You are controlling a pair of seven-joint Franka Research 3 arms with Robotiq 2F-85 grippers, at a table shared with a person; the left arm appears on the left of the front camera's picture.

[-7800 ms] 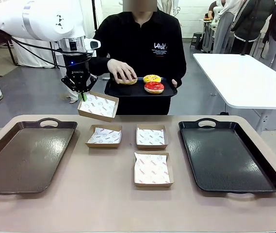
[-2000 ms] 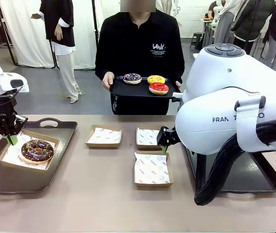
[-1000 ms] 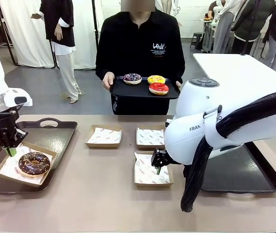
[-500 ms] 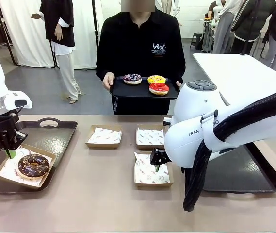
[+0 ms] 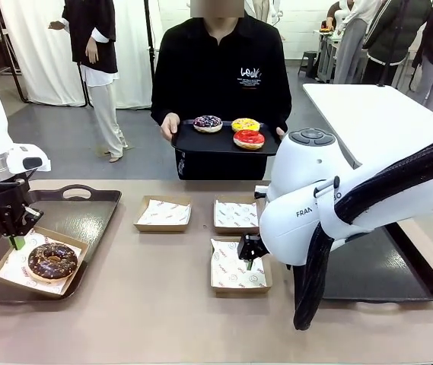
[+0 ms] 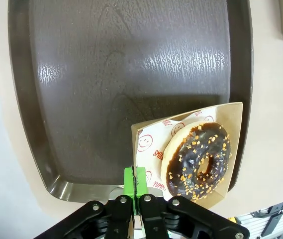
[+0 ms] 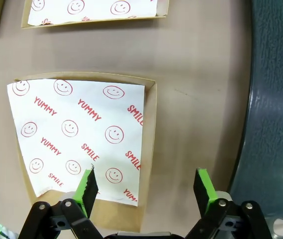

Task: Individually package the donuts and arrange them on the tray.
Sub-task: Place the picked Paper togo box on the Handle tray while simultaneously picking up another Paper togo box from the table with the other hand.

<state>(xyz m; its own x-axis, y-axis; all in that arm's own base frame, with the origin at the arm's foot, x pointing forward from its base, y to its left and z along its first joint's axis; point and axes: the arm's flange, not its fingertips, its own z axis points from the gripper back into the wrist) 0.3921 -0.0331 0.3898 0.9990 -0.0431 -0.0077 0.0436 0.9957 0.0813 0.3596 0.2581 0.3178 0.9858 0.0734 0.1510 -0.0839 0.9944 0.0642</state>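
L gripper (image 5: 15,242) is holding the box (image 5: 8,268) w/ choc donut (image 5: 52,260) at the near end of L tray (image 5: 87,214). Its jaws are pinched tight on the box rim. R gripper (image 7: 146,184) is spread wide, holding nothing, above near-centre box (image 7: 149,149). Purple donut (image 5: 207,122), yellow donut (image 5: 244,124) and red donut (image 5: 248,138) sit on person's tray (image 5: 189,141).

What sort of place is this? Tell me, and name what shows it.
Probably a robotics lab staged as a donut-packing counter, not a real bakery: white robot arms work the table, a person holds a tray of donuts behind paper-lined boxes, and a white curtain hangs in the background.
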